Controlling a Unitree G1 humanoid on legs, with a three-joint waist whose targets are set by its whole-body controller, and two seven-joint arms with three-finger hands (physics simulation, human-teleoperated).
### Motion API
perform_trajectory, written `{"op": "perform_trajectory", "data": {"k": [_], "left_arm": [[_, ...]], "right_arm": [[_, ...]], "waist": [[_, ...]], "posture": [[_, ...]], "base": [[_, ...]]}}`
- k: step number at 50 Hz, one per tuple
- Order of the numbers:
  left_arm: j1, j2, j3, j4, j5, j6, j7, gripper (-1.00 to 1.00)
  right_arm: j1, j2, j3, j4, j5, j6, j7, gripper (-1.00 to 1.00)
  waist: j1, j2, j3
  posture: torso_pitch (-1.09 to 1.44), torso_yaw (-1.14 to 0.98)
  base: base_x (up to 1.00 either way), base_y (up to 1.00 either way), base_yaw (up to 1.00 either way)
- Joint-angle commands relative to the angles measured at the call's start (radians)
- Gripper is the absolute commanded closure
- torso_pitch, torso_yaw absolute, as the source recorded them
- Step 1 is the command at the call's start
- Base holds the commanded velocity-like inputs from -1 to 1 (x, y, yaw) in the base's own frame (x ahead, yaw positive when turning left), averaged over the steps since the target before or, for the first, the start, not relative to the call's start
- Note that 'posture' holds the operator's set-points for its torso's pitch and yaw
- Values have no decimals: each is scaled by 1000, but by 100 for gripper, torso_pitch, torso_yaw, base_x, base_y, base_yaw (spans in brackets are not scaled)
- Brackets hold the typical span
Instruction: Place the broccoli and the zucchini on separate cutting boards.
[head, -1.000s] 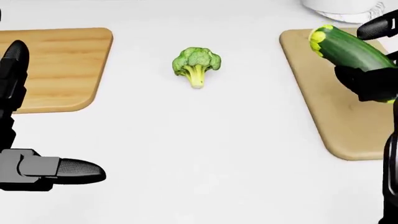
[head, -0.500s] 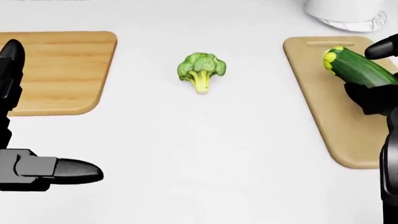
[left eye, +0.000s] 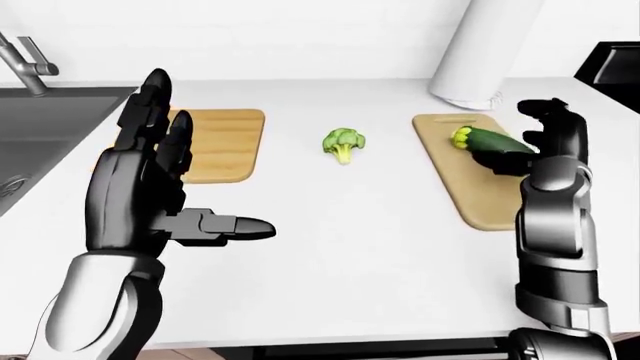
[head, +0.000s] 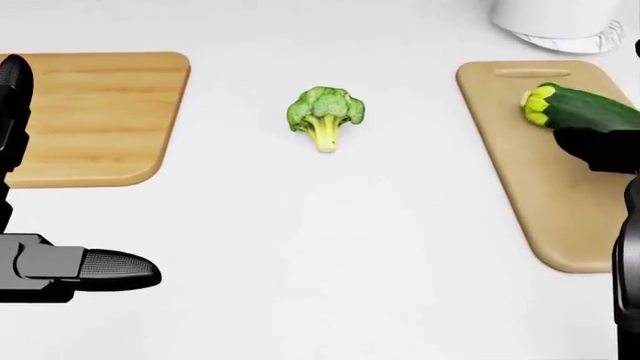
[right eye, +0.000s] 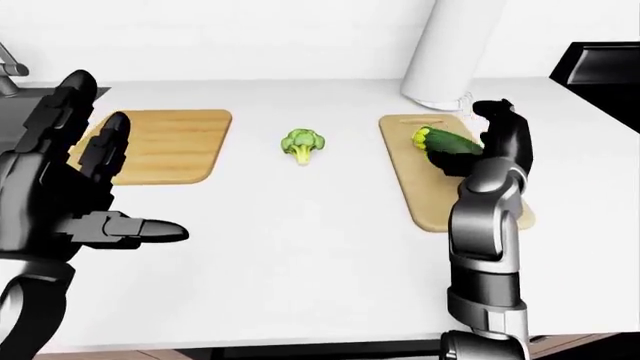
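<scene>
The broccoli (head: 325, 112) lies on the white counter between two wooden cutting boards. The zucchini (head: 580, 109) lies on the right board (head: 530, 180), its yellow-green cut end pointing left. My right hand (left eye: 528, 139) stands about the zucchini's right end with its fingers (left eye: 548, 112) raised clear and its thumb just below the zucchini. My left hand (left eye: 190, 172) hovers open above the counter at the left, fingers up and thumb pointing right, partly covering the bare left board (head: 100, 112).
A sink (left eye: 40, 127) with a faucet (left eye: 25, 60) is at the far left. A white cylinder (left eye: 480, 52) stands above the right board. A dark appliance (left eye: 612, 67) sits at the top right. The counter's edge (left eye: 330, 341) runs along the bottom.
The zucchini has come down from a tilted hold to lie on the right board. The right hand's upper fingers have lifted off it. The left hand has hardly moved.
</scene>
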Motion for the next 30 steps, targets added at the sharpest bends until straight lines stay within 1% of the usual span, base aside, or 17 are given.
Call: {"op": "perform_trajectory", "data": {"k": [1,7,11,13,14,17,18,20,24,25,28,30], "left_arm": [[-21,10,11,-19,-7,-26,8,-100],[-25,20,16,-19,-28,-25,23,-100],[-35,29,16,-19,-45,-19,37,-100],[-37,31,19,-19,-51,-17,41,-100],[-38,33,21,-19,-54,-17,43,-100],[-38,40,23,-19,-67,-17,53,-100],[-37,41,22,-19,-69,-18,55,-100],[-39,39,22,-19,-65,-17,53,-100],[-48,35,18,-19,-56,-9,47,-100],[-55,38,21,-19,-62,-3,51,-100],[-71,49,20,-19,-87,7,72,-100],[-107,61,20,-19,-120,34,101,-100]], "right_arm": [[-26,-12,-5,-30,-16,-26,-5,-41],[-33,-17,-3,-53,-30,-10,16,-35],[-42,-27,-3,-124,-51,37,62,-31],[-40,-40,-7,-208,-69,89,109,-40],[-39,-40,-9,-223,-74,96,119,-40],[-27,-45,-7,-316,-102,147,173,-65],[-26,-44,-6,-327,-109,152,182,-65],[-25,-44,-10,-358,-119,164,205,-76],[-13,-47,-18,-421,-140,193,248,-87],[-5,-51,-16,-461,-151,218,272,-100],[15,-61,-23,-561,-179,273,333,-100],[26,-76,-25,-630,-205,316,380,-100]], "waist": [[1,3,-17],[1,4,-16],[2,6,-15],[2,8,-13],[2,8,-13],[3,11,-10],[3,11,-9],[2,13,-8],[0,12,-9],[0,12,-9],[1,13,-9],[2,13,-8]], "posture": [[0,0],[0,0],[0,0],[0,0],[0,0],[0,0],[0,0],[0,0],[0,0],[0,0],[0,0],[0,0]], "base": [[0,0,0],[0,0,0],[0,0,0],[0,0,0],[0,0,0],[0,0,0],[0,0,0],[0,0,0],[0,0,0],[0,0,0],[0,0,0],[0,0,0]]}}
